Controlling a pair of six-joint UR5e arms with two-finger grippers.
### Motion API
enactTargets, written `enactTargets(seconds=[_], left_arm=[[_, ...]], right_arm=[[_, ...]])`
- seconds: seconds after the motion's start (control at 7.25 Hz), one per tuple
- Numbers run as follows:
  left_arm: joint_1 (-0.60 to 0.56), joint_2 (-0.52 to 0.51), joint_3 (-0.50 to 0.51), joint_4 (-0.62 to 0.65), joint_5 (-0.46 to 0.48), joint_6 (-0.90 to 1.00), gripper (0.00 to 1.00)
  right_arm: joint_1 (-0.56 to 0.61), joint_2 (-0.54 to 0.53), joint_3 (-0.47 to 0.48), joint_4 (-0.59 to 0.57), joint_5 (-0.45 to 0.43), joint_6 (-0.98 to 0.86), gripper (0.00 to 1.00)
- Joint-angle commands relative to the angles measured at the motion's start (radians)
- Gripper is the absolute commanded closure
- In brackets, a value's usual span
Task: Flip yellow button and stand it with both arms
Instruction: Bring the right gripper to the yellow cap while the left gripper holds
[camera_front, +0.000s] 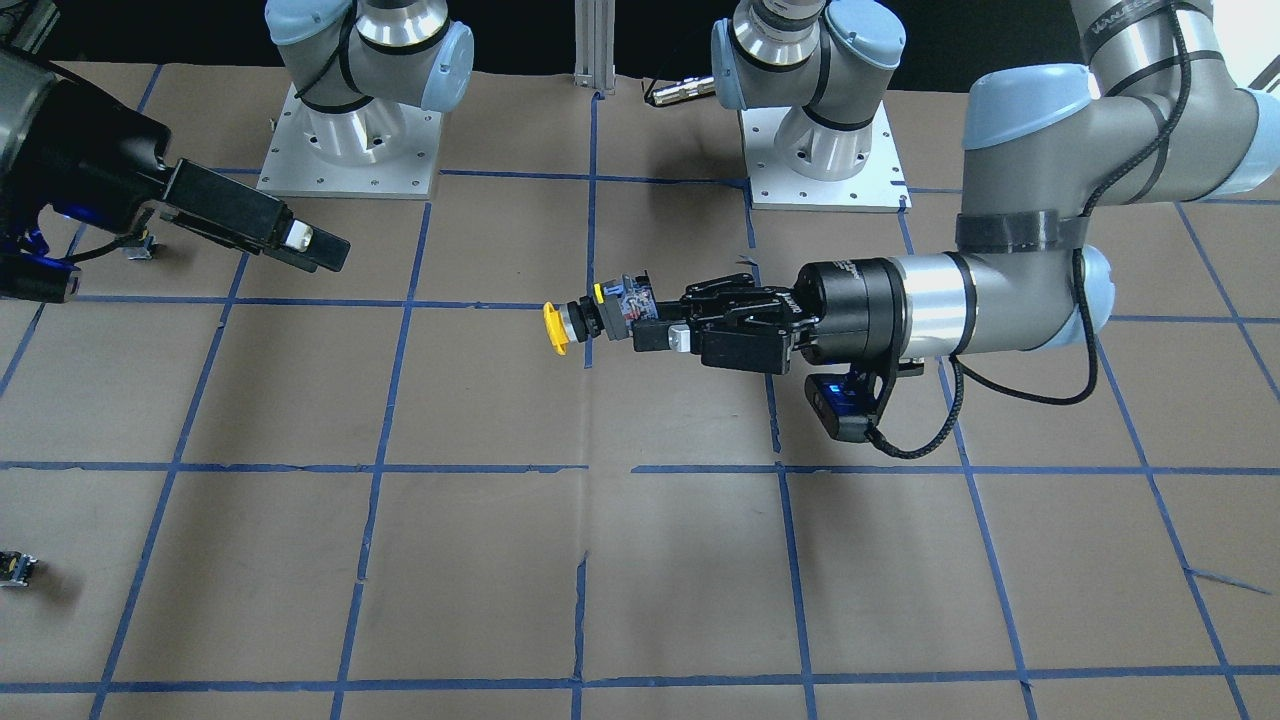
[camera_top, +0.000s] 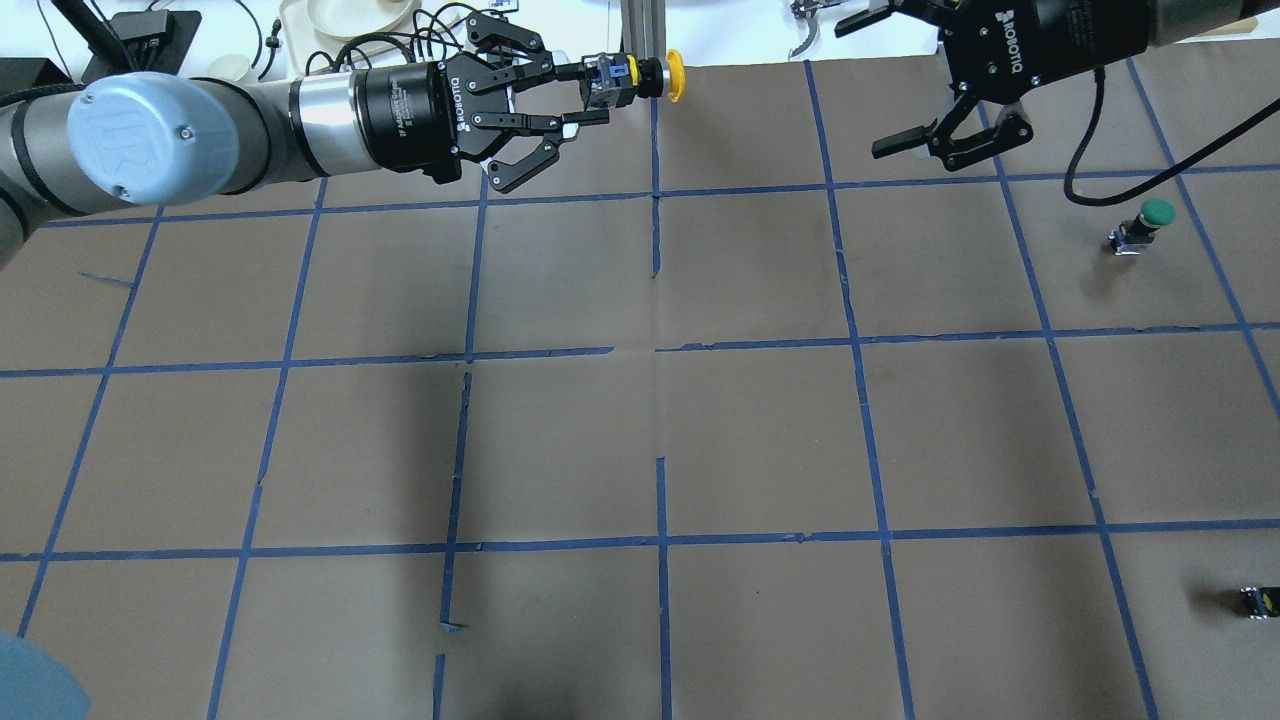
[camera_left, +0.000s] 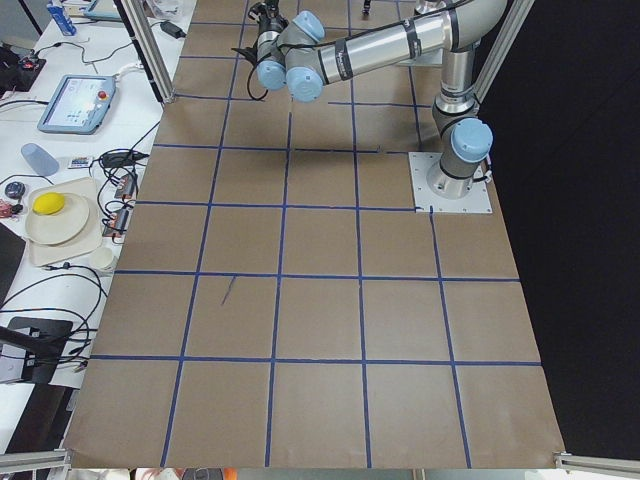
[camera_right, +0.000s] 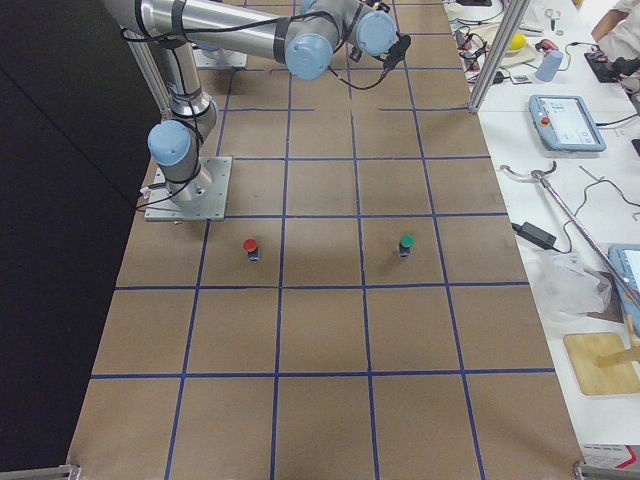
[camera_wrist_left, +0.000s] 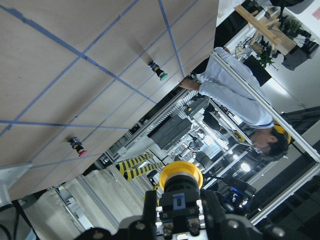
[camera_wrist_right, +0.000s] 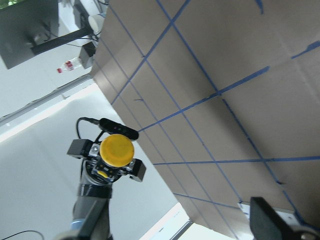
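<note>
Above brown taped table (camera_top: 760, 440), left gripper (camera_top: 597, 93) closed on yellow button (camera_front: 598, 312) body, button held level in air, cap aimed at right gripper (camera_top: 860, 90), right gripper spread wide, well apart, green button (camera_top: 1145, 225) stood on table

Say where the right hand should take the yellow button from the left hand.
Probably best: grip the black collar just behind the yellow cap, coming head-on from the cap end. The button is held level in the air, cap towards the open right hand; the left hand covers its rear body, so only the front is free.
</note>
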Motion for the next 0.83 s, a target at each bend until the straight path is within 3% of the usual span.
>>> enactTargets(seconds=[0.0,0.28,0.69], left_arm=[[-0.035,0.011,-0.008,0.000,-0.076,-0.102,0.97],[-0.059,0.015,-0.008,0.000,-0.084,-0.119,0.97],[-0.059,0.017,-0.008,0.000,-0.084,-0.134,0.97]], right_arm=[[0.046,0.024,0.024,0.012,0.089,0.109,0.01],[0.161,0.093,0.009,-0.018,0.159,0.224,0.01],[0.163,0.102,0.004,-0.148,0.184,0.357,0.01]])
